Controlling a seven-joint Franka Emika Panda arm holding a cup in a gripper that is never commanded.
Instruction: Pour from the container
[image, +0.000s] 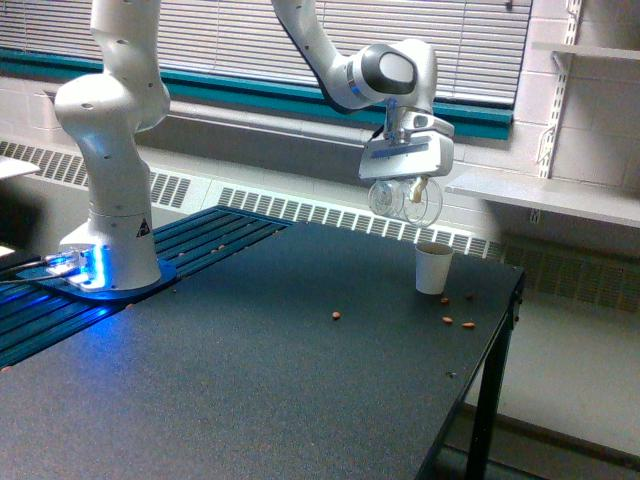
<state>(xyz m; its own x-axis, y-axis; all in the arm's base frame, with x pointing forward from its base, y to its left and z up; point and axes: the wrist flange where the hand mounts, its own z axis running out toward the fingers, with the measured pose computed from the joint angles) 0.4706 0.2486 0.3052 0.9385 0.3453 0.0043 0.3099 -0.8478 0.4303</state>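
The jaws were clamped on the small clear plastic cup (405, 199), held by the white gripper (405, 188) in the upper middle of the frame, right of centre. The cup hung well above the white paper cup (433, 268), which stood on the dark speckled table (250, 380) near its far right corner.

The clear cup lay tipped on its side, its long axis roughly level and running across the frame. Its mouth seemed to face the right, though the clear plastic made that hard to tell. I could see no nuts left inside.

I judged the pour about done. Done well, it would finish with a slow turn upright, mouth kept over the paper cup; several brown nut pieces (448, 320) already lay scattered on the table around it.
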